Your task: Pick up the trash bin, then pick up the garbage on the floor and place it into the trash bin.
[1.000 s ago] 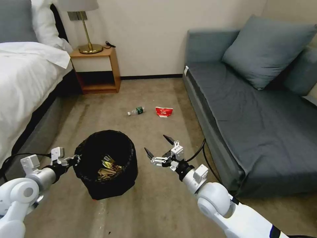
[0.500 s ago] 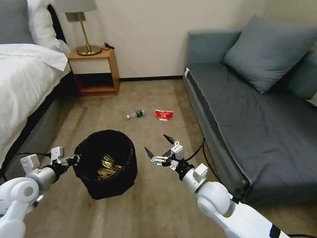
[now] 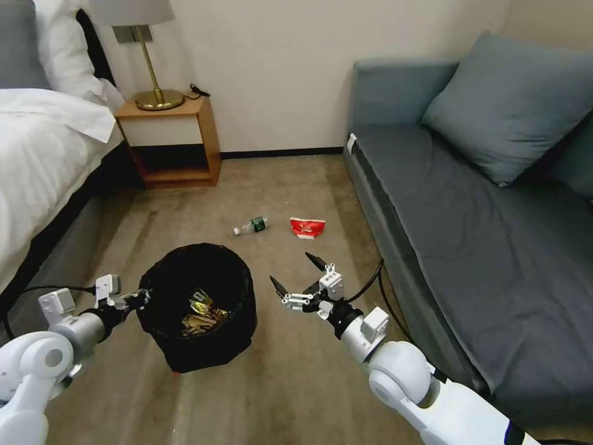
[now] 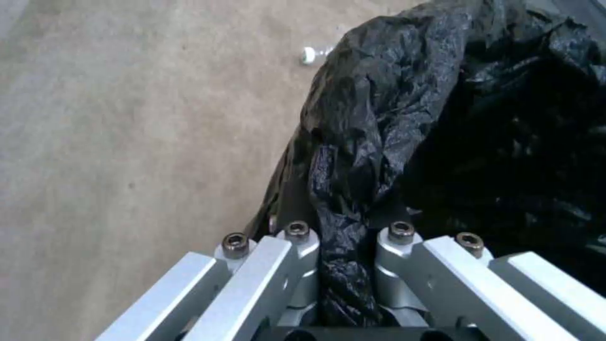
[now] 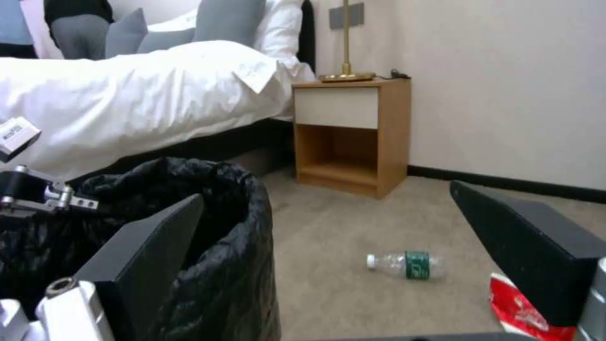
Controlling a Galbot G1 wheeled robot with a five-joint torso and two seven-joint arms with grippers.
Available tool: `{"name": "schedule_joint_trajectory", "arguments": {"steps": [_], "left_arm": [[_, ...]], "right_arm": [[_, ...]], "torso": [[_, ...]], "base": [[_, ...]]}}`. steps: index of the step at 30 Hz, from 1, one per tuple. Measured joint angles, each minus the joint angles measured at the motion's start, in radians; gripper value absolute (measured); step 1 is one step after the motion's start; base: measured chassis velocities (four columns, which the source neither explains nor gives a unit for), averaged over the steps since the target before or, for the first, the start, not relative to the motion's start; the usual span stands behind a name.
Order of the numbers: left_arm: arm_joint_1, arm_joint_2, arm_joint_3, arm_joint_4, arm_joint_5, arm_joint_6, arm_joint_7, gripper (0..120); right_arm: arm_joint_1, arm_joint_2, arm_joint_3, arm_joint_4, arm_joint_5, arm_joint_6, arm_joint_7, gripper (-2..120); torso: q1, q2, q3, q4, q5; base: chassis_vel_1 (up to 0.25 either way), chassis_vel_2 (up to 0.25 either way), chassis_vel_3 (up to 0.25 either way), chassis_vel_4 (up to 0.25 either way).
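Black crinkled liner: the trash bin (image 3: 197, 308) is hanging off the carpet (image 3: 296, 383), its near-left rim pinched by the left gripper (image 3: 141, 298), jaws clamped tight on the liner fold. In the left wrist view the bag plastic (image 4: 353, 189) is bunching between the metal fingers (image 4: 297, 246). Bin mouth is facing up and tilting slightly toward the head camera. Inside, a gold snack wrapper (image 3: 201, 305) and a crumpled brown paper bag (image 3: 196, 322) are lying at the bottom.

Right gripper (image 3: 295, 272) is hovering just right of the bin, jaws spread wide and holding nothing, tips pointing ahead toward the far wall. Both remaining litter items are lying ahead of those jaws, well apart from them.

Clear green-labelled bottle (image 3: 251, 225) is lying on its side on the carpet, long axis running left-right and a little skewed, white cap end toward the bed (image 3: 43, 161). Red-and-white snack packet (image 3: 307, 227) is lying flat just right of the bottle, not touching it, nearer the sofa (image 3: 469, 204) front edge.

Open carpet is surrounding both items; the nightstand (image 3: 170, 142) is standing well beyond, against the wall. In the right wrist view the bottle (image 5: 407, 264) is showing between the two dark fingertips (image 5: 151, 246), the packet (image 5: 521, 308) partly behind the other one.
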Motion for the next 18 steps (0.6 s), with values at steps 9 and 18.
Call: {"name": "schedule_joint_trajectory", "arguments": {"steps": [9, 18], "left_arm": [[0.001, 0.002, -0.003, 0.000, 0.000, 0.000, 0.000, 7], [0.001, 0.001, -0.004, -0.003, 0.000, 0.000, 0.000, 7]], "right_arm": [[-0.003, 0.001, -0.003, 0.001, 0.001, 0.001, 0.001, 100], [-0.008, 0.000, -0.004, 0.003, 0.002, 0.001, 0.001, 100]], "torso": [[0.000, 0.000, 0.000, 0.0000, 0.0000], [0.000, 0.000, 0.000, -0.0001, -0.0001]], "base": [[-0.158, 0.161, 0.164, -0.163], [-0.168, 0.169, 0.180, -0.172]]}}
